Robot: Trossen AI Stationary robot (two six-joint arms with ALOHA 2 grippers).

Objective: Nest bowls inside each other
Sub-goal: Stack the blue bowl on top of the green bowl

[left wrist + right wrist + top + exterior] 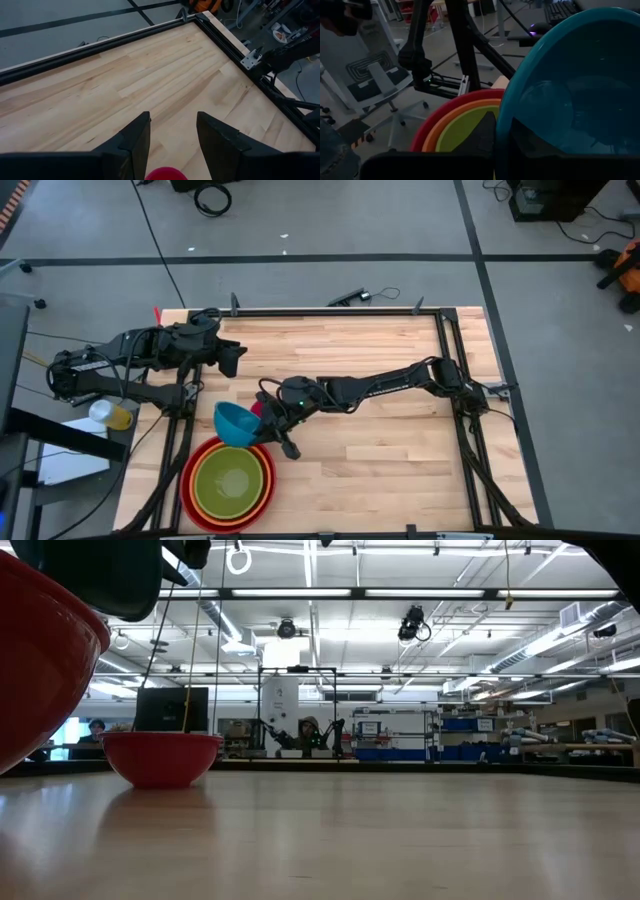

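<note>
Red [190,480], orange [270,476] and lime green [230,480] bowls sit nested at the table's near left; they also show in the right wrist view [465,125]. Just beyond them my right gripper [270,420] is shut on the blue bowl [235,423], which hangs tilted over the stack's far rim. The small magenta bowl [160,755] rests on its base on the wood, half hidden behind the blue one [258,408]. My left gripper [172,117] waits open at the far left, above the table, with the magenta bowl's edge [165,174] below it. My right gripper holds the blue bowl by its rim [501,117], one finger outside the wall [482,132] and the other inside. It comes in nearly level from the table's right. The bowl is lifted clear and tilted.
A black frame rail [445,350] runs round the table. Bare wood [400,440] fills the middle and right. A yellow and white object [112,414] lies off the left edge. The room beyond holds chairs and stands [375,75].
</note>
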